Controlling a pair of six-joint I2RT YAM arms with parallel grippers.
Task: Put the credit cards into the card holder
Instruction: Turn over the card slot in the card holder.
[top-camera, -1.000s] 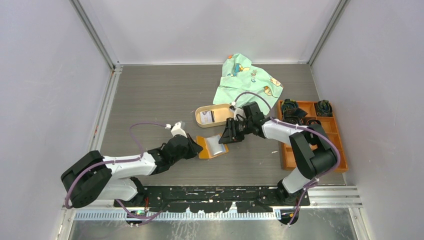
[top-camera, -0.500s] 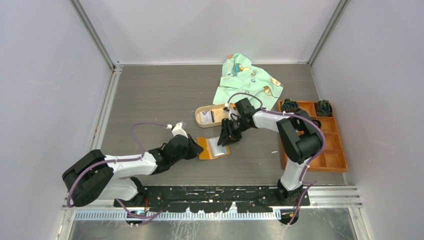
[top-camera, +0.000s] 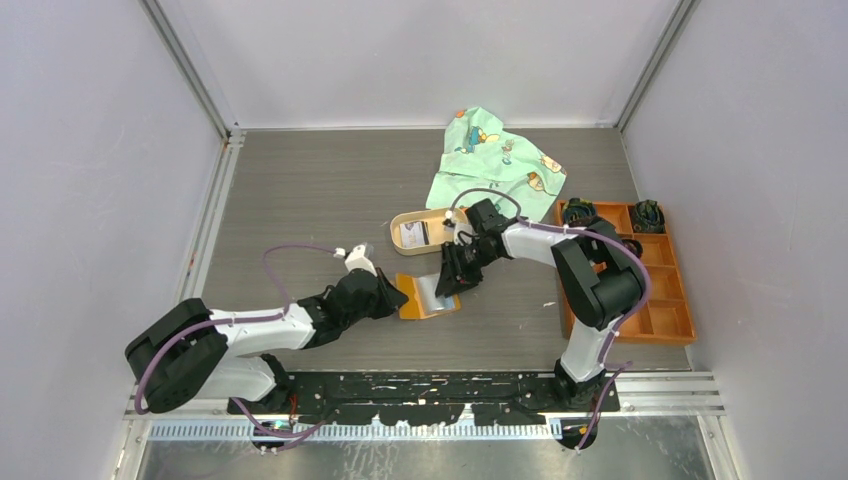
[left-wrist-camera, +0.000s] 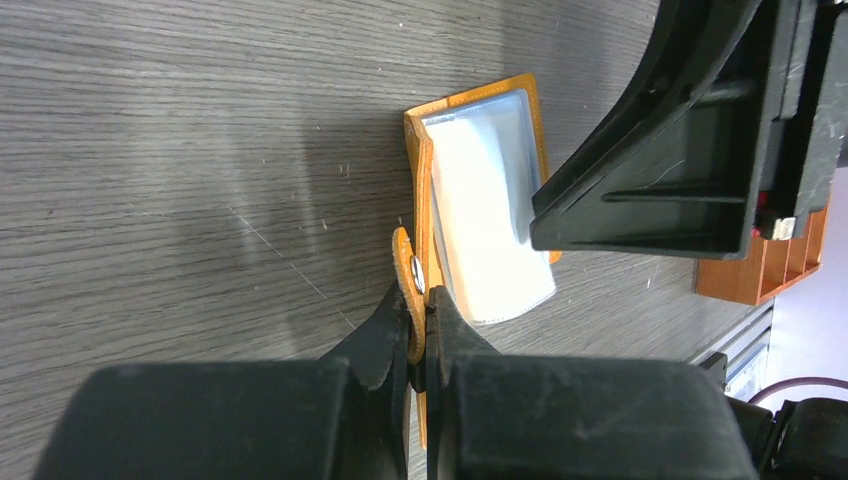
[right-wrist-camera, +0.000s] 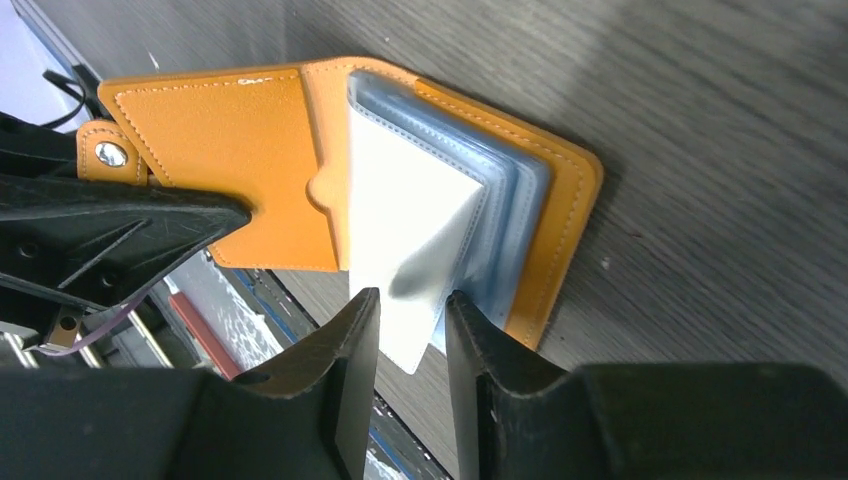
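Left end effector (left-wrist-camera: 420, 318): closed on the snap tab (left-wrist-camera: 405, 262) of the card holder (right-wrist-camera: 230, 170), which is pinned open on the counter (top-camera: 300, 200).
Right end effector (right-wrist-camera: 410, 312): jaws part-way apart, set astride the free edge of a whitish sleeve (right-wrist-camera: 400, 210); no firm pinch is seen.
Holder axis: laid lengthwise between the two end effectors.
Credit card (top-camera: 412, 234): seen in the oval tray (top-camera: 400, 217), just beyond the card holder on its far side.
Nearer arm: the right one is judged nearer the card.

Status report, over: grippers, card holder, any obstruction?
Left gripper shut on snap tab of card holder. Right gripper open, straddling clear sleeve. One credit card lies in oval tray. No obstruction seen.
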